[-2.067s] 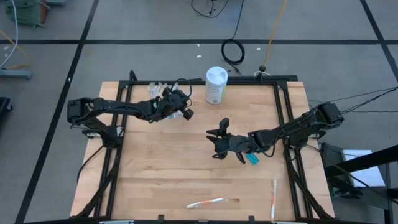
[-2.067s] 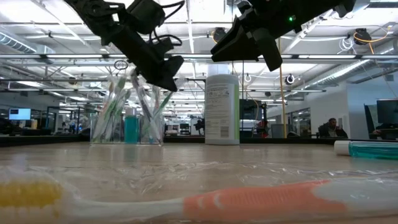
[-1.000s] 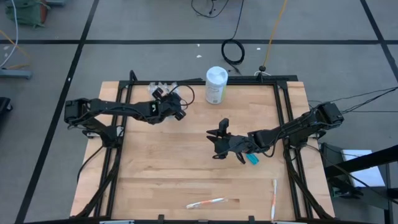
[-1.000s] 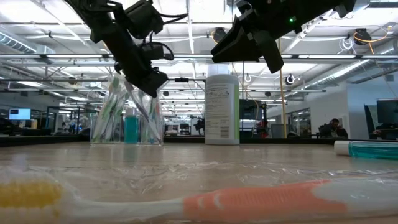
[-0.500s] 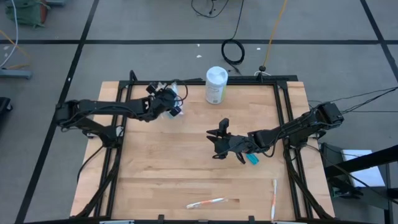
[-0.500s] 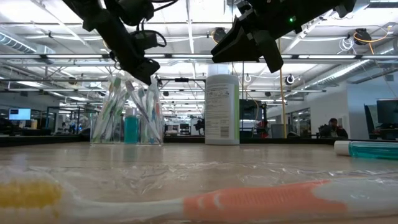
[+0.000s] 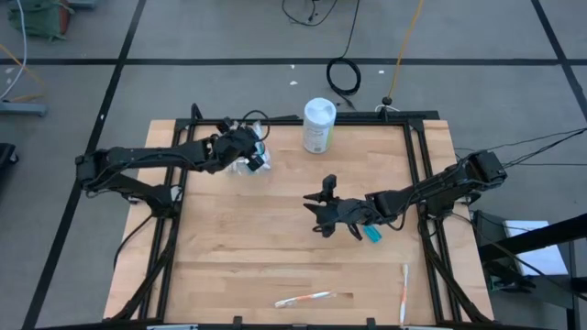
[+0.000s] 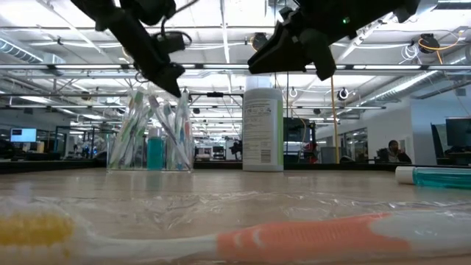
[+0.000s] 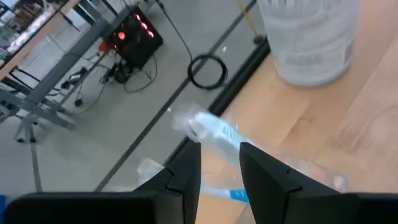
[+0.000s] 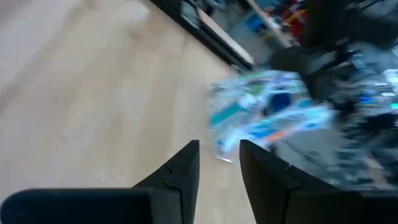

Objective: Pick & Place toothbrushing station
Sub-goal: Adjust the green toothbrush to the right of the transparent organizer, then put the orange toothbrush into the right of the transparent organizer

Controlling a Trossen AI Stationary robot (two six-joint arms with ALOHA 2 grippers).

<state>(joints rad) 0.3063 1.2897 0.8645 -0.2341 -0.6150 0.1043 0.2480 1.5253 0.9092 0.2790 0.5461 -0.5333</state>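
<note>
Cup (image 8: 149, 140) with toothbrushes left of canister (image 8: 263, 129), table's (image 7: 238, 257) far edge; tube (image 8: 434, 175) right.

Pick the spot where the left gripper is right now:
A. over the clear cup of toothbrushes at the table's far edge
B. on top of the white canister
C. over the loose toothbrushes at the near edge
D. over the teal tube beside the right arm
A: in the high view the left gripper is over the clear cup at the far edge, left of the white canister.
</note>
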